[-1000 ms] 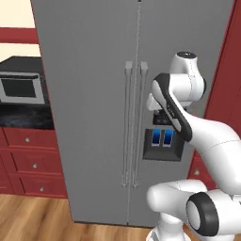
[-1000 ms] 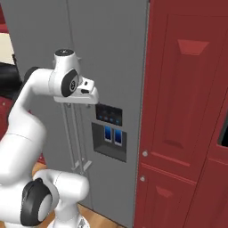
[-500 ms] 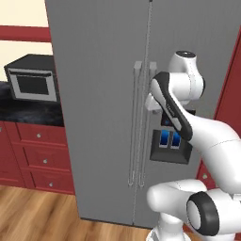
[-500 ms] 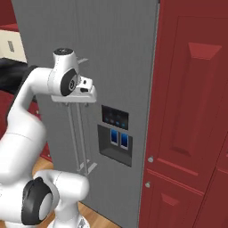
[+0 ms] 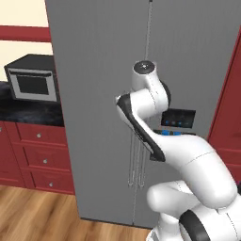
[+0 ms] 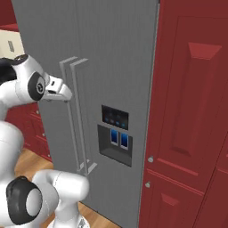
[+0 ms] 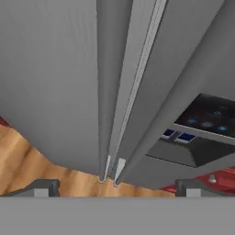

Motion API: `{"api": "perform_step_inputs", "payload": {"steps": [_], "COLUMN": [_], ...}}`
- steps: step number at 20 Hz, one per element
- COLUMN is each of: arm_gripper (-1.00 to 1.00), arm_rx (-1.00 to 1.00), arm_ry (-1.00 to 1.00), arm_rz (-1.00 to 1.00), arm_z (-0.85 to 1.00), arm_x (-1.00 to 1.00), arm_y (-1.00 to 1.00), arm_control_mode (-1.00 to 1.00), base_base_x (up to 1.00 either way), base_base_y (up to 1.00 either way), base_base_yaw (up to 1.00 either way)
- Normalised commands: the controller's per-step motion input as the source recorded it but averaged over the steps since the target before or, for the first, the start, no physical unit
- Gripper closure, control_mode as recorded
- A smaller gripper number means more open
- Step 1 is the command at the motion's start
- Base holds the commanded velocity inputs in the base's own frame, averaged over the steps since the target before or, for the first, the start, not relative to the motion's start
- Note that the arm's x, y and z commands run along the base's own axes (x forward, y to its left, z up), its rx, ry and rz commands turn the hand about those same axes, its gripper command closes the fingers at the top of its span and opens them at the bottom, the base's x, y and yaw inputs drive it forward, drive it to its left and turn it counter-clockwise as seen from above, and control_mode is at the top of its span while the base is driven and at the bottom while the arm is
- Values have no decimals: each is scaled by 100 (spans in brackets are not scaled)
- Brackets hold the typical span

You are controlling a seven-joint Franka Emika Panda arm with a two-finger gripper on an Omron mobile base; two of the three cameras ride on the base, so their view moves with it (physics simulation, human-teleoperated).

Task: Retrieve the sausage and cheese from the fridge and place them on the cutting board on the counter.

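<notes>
The grey fridge [image 5: 99, 94] stands shut, so the sausage and cheese are hidden. Its two long bar handles [image 6: 75, 116] run down the middle, and the blue-lit dispenser panel [image 6: 116, 133] sits on the right door. My gripper [image 6: 67, 95] hovers just in front of the left handle at its upper part. In the hand view the gripper [image 7: 117, 188] is open, its two fingertips [image 7: 42, 187] spread wide on either side of the handles [image 7: 120, 105], holding nothing. The black counter [image 5: 28, 113] lies left of the fridge. The cutting board is out of view.
A black microwave [image 5: 33, 84] sits on the counter above dark red drawers [image 5: 40, 155]. Tall dark red cabinet doors [image 6: 191, 111] stand right of the fridge. The floor [image 5: 33, 212] is light wood.
The base has driven, so the whole picture has shifted and the fridge appears further right. My arm has swung in front of the door handles. The jaws stay open.
</notes>
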Motion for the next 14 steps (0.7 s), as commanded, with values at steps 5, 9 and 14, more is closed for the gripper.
{"api": "perform_step_inputs", "payload": {"steps": [5,9,14], "arm_gripper": [-100,-100,-100], "arm_rx": [-3,0,0], "arm_ry": [-6,1,0], "arm_rz": [-36,-25,-19], "arm_z": [-24,-2,-2], "arm_x": [66,75,75], "arm_y": [34,8,1], "arm_control_mode": [-100,-100,-100], "base_base_x": [0,0,0], "base_base_y": [0,0,0], "base_base_yaw": [0,0,0]}}
